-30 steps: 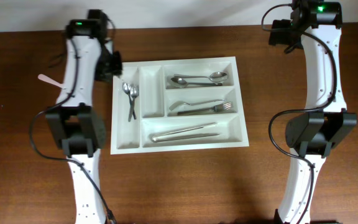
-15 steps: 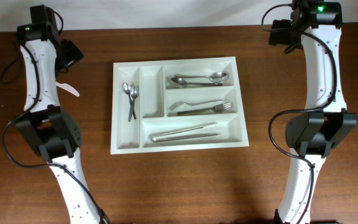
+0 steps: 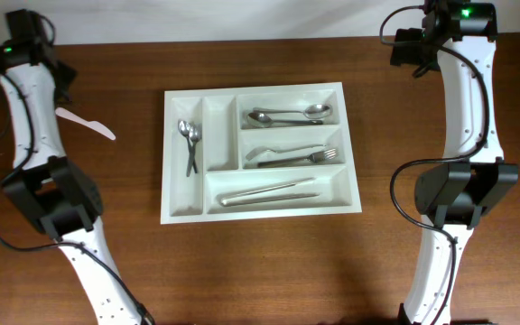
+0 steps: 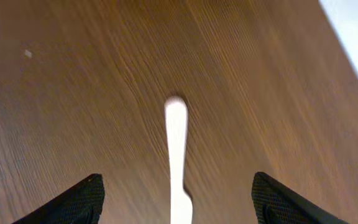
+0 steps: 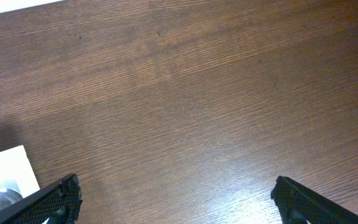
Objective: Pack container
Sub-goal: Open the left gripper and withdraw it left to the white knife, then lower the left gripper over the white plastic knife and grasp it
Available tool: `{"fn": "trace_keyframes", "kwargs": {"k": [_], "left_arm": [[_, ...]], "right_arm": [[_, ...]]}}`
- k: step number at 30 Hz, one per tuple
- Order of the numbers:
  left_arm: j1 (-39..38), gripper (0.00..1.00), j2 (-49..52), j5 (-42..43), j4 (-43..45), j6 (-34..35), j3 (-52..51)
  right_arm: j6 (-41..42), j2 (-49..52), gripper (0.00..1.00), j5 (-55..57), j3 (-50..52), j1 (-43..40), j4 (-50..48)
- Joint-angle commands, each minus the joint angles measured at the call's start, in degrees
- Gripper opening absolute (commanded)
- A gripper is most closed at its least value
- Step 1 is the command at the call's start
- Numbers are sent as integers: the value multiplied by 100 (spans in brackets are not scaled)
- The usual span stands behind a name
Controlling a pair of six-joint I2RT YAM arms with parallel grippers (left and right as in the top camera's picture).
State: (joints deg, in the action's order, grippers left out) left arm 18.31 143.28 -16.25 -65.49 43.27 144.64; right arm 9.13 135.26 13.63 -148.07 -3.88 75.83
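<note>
The container [image 3: 217,135] sits central on the tabletop [image 3: 260,262]. A white plastic knife [image 3: 87,124], I think, lies well out at its nine o'clock. The left pincer [image 4: 178,202] hangs apart over it, the right pincer [image 5: 176,199] apart too. That thin, flat handle could skid away under a closing grip.

The left arm [image 3: 27,99] and the right arm [image 3: 469,81] share one build: long, smooth white links with rounded edges, joined by bulky black joint housings [image 3: 54,194]. A small green light [image 3: 465,12] glows on the black block that tops the right arm, and a fainter one [image 3: 8,49] shows on the left. Thin black cables [image 3: 394,200] loop loosely beside the housings of both arms. Tiny dark screw holes [image 3: 106,284] dot the lower white links. The left fingertips [image 4: 73,200] and right fingertips [image 5: 306,199] are black with a fine stippled texture.
</note>
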Motion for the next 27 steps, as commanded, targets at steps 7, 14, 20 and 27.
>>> {"fn": "trace_keyframes", "kwargs": {"k": [7, 14, 20, 27], "left_arm": [[173, 72, 682, 179, 345, 299, -39], [146, 72, 1005, 341, 382, 297, -39], [85, 68, 1027, 341, 376, 297, -39], [-15, 63, 1241, 455, 251, 295, -39]], "right_arm": [[83, -87, 99, 9, -72, 9, -13], [83, -87, 99, 9, -72, 11, -13], [83, -87, 99, 9, -72, 11, -13], [83, -87, 99, 9, -72, 9, -13]]}}
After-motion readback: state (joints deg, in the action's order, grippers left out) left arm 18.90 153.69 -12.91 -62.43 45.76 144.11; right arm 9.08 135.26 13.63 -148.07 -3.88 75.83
